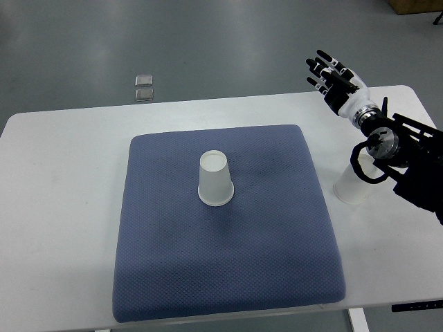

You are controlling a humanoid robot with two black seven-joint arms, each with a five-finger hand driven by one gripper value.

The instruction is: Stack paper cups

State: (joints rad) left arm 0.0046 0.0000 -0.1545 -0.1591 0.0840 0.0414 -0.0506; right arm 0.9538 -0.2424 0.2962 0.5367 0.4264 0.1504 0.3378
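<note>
A white paper cup [215, 179] stands upside down on a blue-grey mat [228, 221], its wide rim on the fabric and its narrow base facing up. It sits a little left of the mat's middle and toward the far half, with bare fabric on every side of it and well clear of all four mat edges.

A second paper cup [351, 187] stands on the white table [62, 207], just beside the mat's right edge but apart from it. Its upper part is hidden behind the robot's wrist and a loop of black cable, so which way up it stands cannot be told.

The right hand [333, 77] is raised over the table's far right corner, well apart from both cups. Its black fingers [320, 67] are spread and extended, pointing toward the far left, and hold nothing. The right forearm comes in from the picture's right edge, crossing above the cup on the table.

The mat covers the middle of the table, leaving wide bare strips to its left and right, a narrower one along the far edge, and only a thin band at the near edge. Beyond the far edge, two small grey square plates [145, 87] lie on the grey floor [69, 48].
</note>
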